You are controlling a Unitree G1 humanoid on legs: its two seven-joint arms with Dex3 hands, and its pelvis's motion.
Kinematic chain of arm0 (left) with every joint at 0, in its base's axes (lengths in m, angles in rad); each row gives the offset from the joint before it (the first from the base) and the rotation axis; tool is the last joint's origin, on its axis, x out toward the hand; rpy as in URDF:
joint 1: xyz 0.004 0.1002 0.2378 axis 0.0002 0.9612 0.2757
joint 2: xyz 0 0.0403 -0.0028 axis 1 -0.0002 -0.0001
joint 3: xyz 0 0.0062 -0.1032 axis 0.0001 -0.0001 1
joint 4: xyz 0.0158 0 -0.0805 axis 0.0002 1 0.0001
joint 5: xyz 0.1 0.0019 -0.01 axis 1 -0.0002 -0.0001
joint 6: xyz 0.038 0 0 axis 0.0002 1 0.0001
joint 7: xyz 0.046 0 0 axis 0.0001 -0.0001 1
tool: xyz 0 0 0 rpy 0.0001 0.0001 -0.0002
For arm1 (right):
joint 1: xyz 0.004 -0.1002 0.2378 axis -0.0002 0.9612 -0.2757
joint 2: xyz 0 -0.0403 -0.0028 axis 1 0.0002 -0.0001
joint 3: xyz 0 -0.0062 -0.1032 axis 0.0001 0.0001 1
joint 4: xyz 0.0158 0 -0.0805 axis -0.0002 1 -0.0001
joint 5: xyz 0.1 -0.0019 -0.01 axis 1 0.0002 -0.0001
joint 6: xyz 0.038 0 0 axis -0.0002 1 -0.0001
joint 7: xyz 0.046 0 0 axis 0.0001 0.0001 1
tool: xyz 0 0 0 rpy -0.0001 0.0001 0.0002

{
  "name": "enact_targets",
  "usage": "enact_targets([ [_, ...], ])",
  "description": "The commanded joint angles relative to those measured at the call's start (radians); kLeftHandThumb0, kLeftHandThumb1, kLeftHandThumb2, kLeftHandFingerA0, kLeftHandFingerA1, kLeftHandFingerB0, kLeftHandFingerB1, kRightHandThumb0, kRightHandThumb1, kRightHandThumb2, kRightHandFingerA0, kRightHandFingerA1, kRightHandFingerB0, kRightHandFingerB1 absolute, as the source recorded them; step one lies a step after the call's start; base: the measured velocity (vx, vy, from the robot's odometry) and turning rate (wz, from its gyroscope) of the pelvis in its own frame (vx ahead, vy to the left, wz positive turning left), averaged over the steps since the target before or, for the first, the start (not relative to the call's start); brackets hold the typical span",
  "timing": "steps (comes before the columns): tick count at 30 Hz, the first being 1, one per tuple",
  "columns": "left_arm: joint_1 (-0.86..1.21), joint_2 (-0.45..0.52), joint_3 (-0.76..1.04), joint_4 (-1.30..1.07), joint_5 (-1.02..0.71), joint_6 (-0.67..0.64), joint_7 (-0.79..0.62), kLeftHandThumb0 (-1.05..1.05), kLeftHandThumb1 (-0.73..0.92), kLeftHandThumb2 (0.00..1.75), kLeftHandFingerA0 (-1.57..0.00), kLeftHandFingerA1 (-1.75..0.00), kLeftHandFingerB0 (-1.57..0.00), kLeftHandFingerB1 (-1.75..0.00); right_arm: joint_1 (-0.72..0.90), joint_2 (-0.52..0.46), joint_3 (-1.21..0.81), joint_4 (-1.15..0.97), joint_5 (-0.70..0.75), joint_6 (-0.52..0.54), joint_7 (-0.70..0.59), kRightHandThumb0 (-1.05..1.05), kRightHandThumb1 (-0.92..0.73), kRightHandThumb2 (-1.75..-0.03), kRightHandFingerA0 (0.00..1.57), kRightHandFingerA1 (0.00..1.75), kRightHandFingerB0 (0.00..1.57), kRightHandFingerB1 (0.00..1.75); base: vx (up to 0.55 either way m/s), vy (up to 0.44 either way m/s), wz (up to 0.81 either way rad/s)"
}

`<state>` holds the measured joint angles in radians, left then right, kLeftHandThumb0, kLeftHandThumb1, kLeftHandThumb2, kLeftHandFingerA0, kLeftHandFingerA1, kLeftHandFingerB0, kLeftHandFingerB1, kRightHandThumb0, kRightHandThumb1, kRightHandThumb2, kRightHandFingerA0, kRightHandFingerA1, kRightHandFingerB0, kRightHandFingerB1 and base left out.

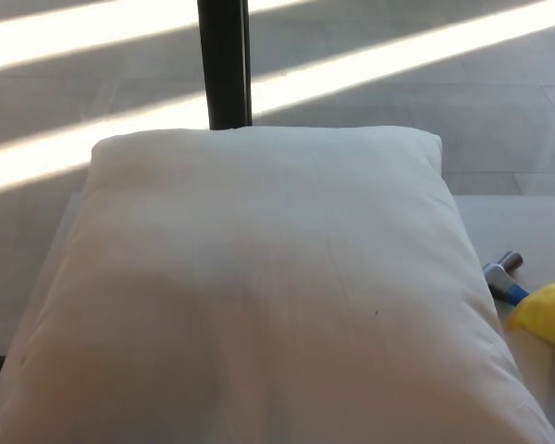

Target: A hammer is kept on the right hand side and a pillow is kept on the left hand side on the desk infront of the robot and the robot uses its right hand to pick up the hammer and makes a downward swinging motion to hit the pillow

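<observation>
A large white pillow [268, 287] fills most of the head view, lying on the white desk [509, 227]. The hammer [527, 301] lies on the desk just right of the pillow, near the picture's right edge. Its metal head [501, 267] points up and left, then comes a short blue neck and the yellow fingers of my right gripper over the handle, running out of frame. The hammer's head almost touches the pillow's right side. Only my right hand shows in this view.
A dark vertical post [224, 63] stands behind the pillow at the far side. Beyond the desk is a grey floor [425, 102] crossed by bright bands of sunlight. A narrow strip of bare desk shows right of the pillow.
</observation>
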<state>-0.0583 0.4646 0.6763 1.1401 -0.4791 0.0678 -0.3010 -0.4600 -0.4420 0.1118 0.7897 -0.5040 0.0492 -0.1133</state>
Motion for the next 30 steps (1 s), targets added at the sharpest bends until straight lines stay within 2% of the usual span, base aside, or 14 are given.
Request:
enact_targets([
  [1,0.040,0.024,0.007,-0.002,-0.001,-0.031,-0.012,-0.62,0.71,0.62,-0.53,-0.57,-0.57,-0.45,-0.033,0.045,-0.308,-0.028,0.373,0.134,0.146,-0.22,-0.54,-1.12,0.93,1.75,0.71,1.68,0.00,0.000,0.00],
  [5,0.041,0.025,0.004,0.004,0.003,-0.036,-0.014,-0.62,0.72,0.62,-0.52,-0.54,-0.58,-0.44,-0.038,0.047,-0.327,-0.041,0.361,0.120,0.148,-0.19,-0.53,-1.17,0.90,1.75,0.76,1.56,0.00,0.000,0.00],
  [6,0.037,0.025,0.009,0.009,-0.002,-0.032,-0.009,-0.63,0.69,0.61,-0.56,-0.57,-0.61,-0.46,-0.039,0.050,-0.339,-0.047,0.363,0.105,0.146,-0.24,-0.52,-1.16,1.18,1.41,0.94,1.23,0.00,0.000,0.00],
  [11,0.040,0.026,0.000,0.006,0.006,-0.037,-0.014,-0.64,0.70,0.61,-0.55,-0.57,-0.58,-0.44,-0.043,0.050,-0.334,-0.054,0.323,0.092,0.145,-0.23,-0.52,-1.16,1.19,1.41,0.98,1.25,0.00,0.000,0.00],
  [12,0.039,0.025,0.000,0.008,0.005,-0.040,-0.017,-0.65,0.70,0.61,-0.53,-0.56,-0.57,-0.44,-0.048,0.048,-0.330,-0.054,0.313,0.094,0.145,-0.16,-0.56,-1.10,0.88,1.75,0.72,1.55,0.00,0.000,0.00],
  [14,0.036,0.024,0.004,0.004,0.000,-0.036,-0.013,-0.64,0.70,0.61,-0.57,-0.57,-0.62,-0.45,-0.048,0.032,-0.291,-0.052,0.261,0.059,0.137,-0.16,-0.56,-1.04,0.87,1.75,0.70,1.59,0.00,0.000,0.00],
  [16,0.034,0.024,0.004,0.002,-0.001,-0.036,-0.010,-0.64,0.70,0.61,-0.57,-0.57,-0.62,-0.45,-0.048,0.030,-0.288,-0.052,0.261,0.052,0.137,-0.16,-0.56,-1.04,0.87,1.75,0.70,1.59,0.00,0.000,0.00],
  [18,0.038,0.024,0.000,-0.003,0.003,-0.042,-0.015,-0.64,0.71,0.61,-0.54,-0.57,-0.57,-0.44,-0.018,0.004,-0.214,-0.049,0.181,-0.008,0.111,-0.21,-0.51,-1.10,0.88,1.75,0.78,1.52,0.00,0.000,0.00],
  [19,0.036,0.023,0.000,-0.005,0.002,-0.041,-0.014,-0.65,0.70,0.61,-0.55,-0.58,-0.59,-0.45,-0.018,0.005,-0.208,-0.047,0.189,-0.014,0.109,-0.21,-0.46,-1.16,0.88,1.75,0.83,1.52,0.00,0.000,0.00],
  [21,0.030,0.023,0.004,-0.002,-0.002,-0.036,-0.012,-0.63,0.70,0.61,-0.56,-0.59,-0.60,-0.45,-0.023,0.011,-0.211,-0.042,0.211,-0.023,0.107,-0.23,-0.47,-1.15,0.88,1.75,0.80,1.54,0.00,0.000,0.00],
  [25,0.035,0.024,0.002,-0.018,-0.003,-0.025,-0.005,-0.64,0.71,0.61,-0.54,-0.60,-0.62,-0.47,-0.042,0.014,-0.192,-0.087,0.204,0.023,0.099,-0.26,-0.55,-1.03,0.89,1.75,0.77,1.54,0.00,0.000,0.00],
  [28,0.042,0.022,0.003,-0.022,-0.003,-0.027,-0.013,-0.64,0.70,0.61,-0.52,-0.57,-0.58,-0.45,-0.052,0.010,-0.182,-0.092,0.197,0.045,0.097,-0.24,-0.55,-1.07,0.88,1.75,0.76,1.53,0.00,0.000,0.00],
  [29,0.042,0.023,0.002,-0.016,-0.002,-0.030,-0.014,-0.63,0.59,1.01,-0.47,-0.66,-0.50,-0.59,-0.056,0.012,-0.187,-0.091,0.205,0.037,0.094,-0.22,-0.54,-1.11,0.90,1.75,0.80,1.50,0.00,0.000,0.00],
  [30,0.043,0.023,0.003,-0.011,-0.002,-0.033,-0.014,-0.63,0.59,1.01,-0.47,-0.66,-0.50,-0.59,-0.060,0.012,-0.192,-0.086,0.214,0.015,0.089,-0.22,-0.54,-1.11,0.90,1.75,0.80,1.50,0.00,0.000,0.00],
])
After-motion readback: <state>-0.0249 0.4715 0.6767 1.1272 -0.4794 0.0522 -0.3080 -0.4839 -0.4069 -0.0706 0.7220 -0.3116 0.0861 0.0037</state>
